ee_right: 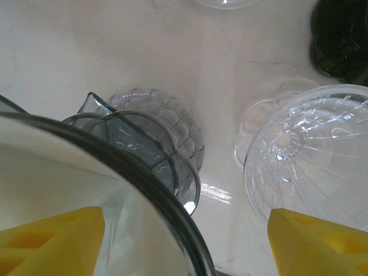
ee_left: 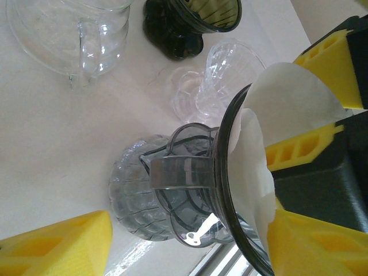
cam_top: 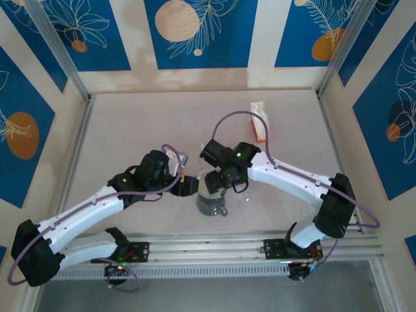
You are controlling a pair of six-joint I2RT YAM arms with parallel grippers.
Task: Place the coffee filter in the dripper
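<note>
The smoky grey dripper (cam_top: 211,198) stands upright on the surface (cam_top: 130,130), a little toward 6 o'clock from its middle, and both arms meet over it. The white coffee filter (ee_left: 287,103) is inside the dripper's cone. Its paper lies along the inner wall and its upper edge rises well above the dark rim.

In the top view the left gripper (cam_top: 188,187) sits at the dripper's 9 o'clock. Its jaws stand wide and hold nothing. In the left wrist view one yellow finger (ee_left: 57,244) is clear of the ribbed foot, and the other is just beside the rim; I cannot tell whether that one touches.

The right gripper (cam_top: 224,184) is at the dripper's 1 o'clock. Its jaws are also spread wide and straddle the rim, with one finger (ee_right: 52,241) over the paper inside the cone and the other outside it. The filter's raised edge lies between them, not pinched.

In the right wrist view a clear dripper (ee_right: 310,149) stands near the grey one at its 3 o'clock. A dark dripper (ee_left: 190,23) and a glass jug (ee_left: 69,34) stand farther off. A white-and-orange box (cam_top: 260,121) sits well apart, toward 1 o'clock on the surface.
</note>
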